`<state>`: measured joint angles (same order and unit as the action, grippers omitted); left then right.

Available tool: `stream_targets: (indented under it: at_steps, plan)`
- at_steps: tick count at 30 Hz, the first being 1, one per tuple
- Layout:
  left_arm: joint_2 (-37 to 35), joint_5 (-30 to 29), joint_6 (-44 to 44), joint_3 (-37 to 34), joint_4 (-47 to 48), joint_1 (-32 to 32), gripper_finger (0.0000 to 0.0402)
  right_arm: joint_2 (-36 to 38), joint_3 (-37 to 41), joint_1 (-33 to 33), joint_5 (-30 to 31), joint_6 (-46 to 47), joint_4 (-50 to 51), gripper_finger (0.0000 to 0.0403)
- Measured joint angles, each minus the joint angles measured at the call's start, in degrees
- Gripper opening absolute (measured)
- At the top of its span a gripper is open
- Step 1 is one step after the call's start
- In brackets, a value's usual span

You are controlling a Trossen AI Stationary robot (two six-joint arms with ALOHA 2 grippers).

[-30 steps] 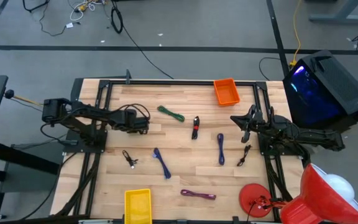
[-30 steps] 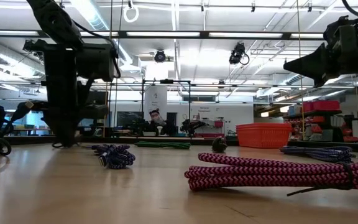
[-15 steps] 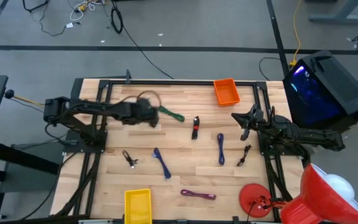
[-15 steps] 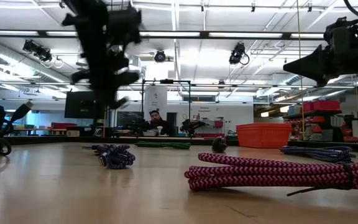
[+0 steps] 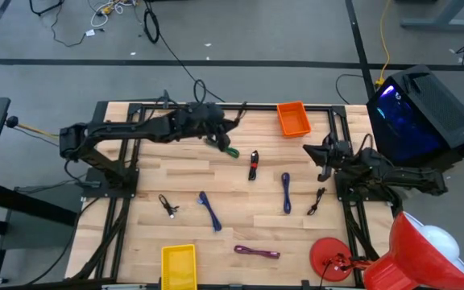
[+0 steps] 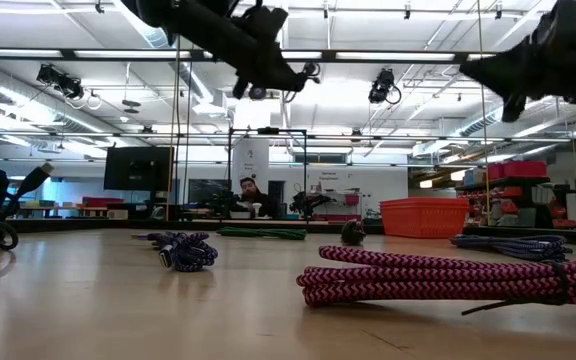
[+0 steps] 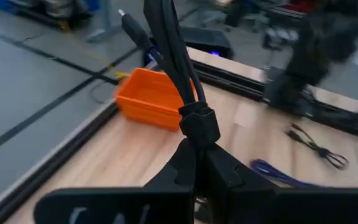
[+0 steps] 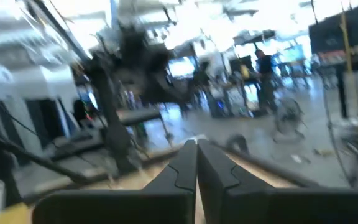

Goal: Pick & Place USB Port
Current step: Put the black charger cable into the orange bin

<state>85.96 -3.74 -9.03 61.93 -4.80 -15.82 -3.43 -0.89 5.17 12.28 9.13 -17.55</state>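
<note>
My left gripper (image 5: 218,127) hangs high over the table's far side, left of the orange bin (image 5: 293,118), and is shut on a bundled black USB cable (image 7: 173,56). A plug (image 7: 131,28) sticks out of the bundle's free end. In the left wrist view the orange bin (image 7: 151,96) lies just beyond the cable. My right gripper (image 5: 322,153) is shut and holds nothing; it waits above the table's right edge. My left gripper pinches the black cable bundle at its wrap band (image 7: 197,127) between its two fingers (image 7: 182,165). The fingers come almost level, pointing toward the table's far right. The bundle is lifted clear of the table, and its loops and plug stick out beyond the fingertips.
A green cable (image 5: 222,147) lies just below my left gripper. A black-red one (image 5: 253,165), two blue ones (image 5: 285,192) (image 5: 209,211), two thin black ones (image 5: 167,205) (image 5: 316,201) and a purple one (image 5: 256,252) lie on the boards. A yellow bin (image 5: 179,264) stands at the near edge.
My left gripper has risen from the table's left part with the black cable and swung toward the far edge and the orange bin. It has turned from pointing down to almost level. The cable is lifted clear. My right gripper has tipped upward a little.
</note>
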Motion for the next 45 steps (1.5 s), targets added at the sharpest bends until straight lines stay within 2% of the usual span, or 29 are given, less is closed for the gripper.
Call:
stream_targets:
  at_steps: [4,7,11,14,18,25,33,40,45]
  plan:
    - [3.2,2.9,1.6,0.0,-6.1,2.2,0.0011,-2.9,0.0,0.0,-2.4,-1.3,-6.9,0.0033]
    - [6.2,4.8,3.3,0.0,-12.0,3.8,0.0011,-6.9,0.0,0.0,-2.8,-1.8,-12.1,0.0061]
    - [9.1,8.8,3.5,0.1,-20.6,5.6,0.0011,-15.1,-0.1,0.0,-2.8,0.0,-20.5,0.0106]
    - [9.9,9.1,5.0,0.5,-22.1,6.9,0.0011,-22.3,-1.7,0.0,-2.8,0.3,-25.9,0.0136]
    - [9.8,9.0,6.2,1.7,-22.6,7.9,0.0010,-32.2,-7.5,0.0,-2.8,-2.1,-27.3,0.0160]
    - [9.8,9.0,8.4,2.6,-22.3,9.6,0.0010,-46.0,-16.0,0.0,-3.8,-5.5,-28.0,0.0171]
    - [9.8,9.0,9.6,2.6,-22.4,10.1,0.0010,-57.5,-23.0,0.2,-6.1,-5.9,-30.5,0.0172]
    - [9.7,8.5,10.6,2.6,-22.4,10.0,0.0010,-62.0,-26.7,0.4,-8.4,-6.3,-30.8,0.0172]
    - [7.3,0.5,16.0,2.6,-17.9,9.6,0.0010,-61.7,-26.8,1.5,-8.1,-6.1,-30.1,0.0171]
